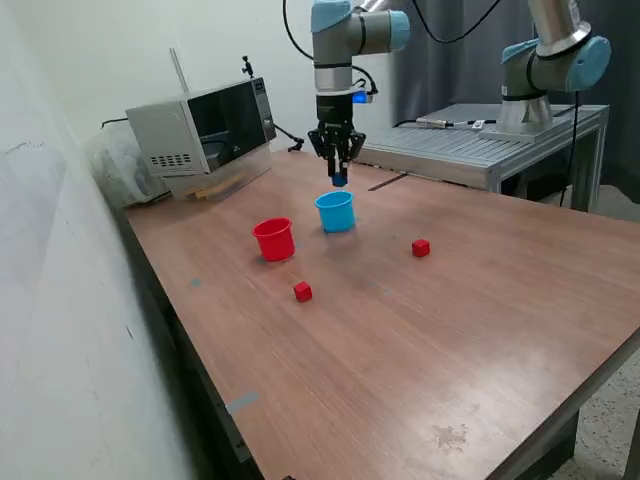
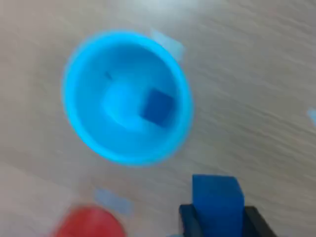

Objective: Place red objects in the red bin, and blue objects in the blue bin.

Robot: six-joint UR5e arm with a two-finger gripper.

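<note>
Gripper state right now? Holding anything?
Gripper: closed on a blue cube, held above the blue bin. A second blue cube already lies inside the bin.

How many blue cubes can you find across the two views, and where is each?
2. One blue cube lies inside the light blue cup; the other blue cube is held in the gripper above that cup.

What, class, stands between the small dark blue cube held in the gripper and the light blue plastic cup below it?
Nothing visible. The gripper holds the dark blue cube above the light blue plastic cup, whose mouth is open; one blue cube already lies inside.
</note>
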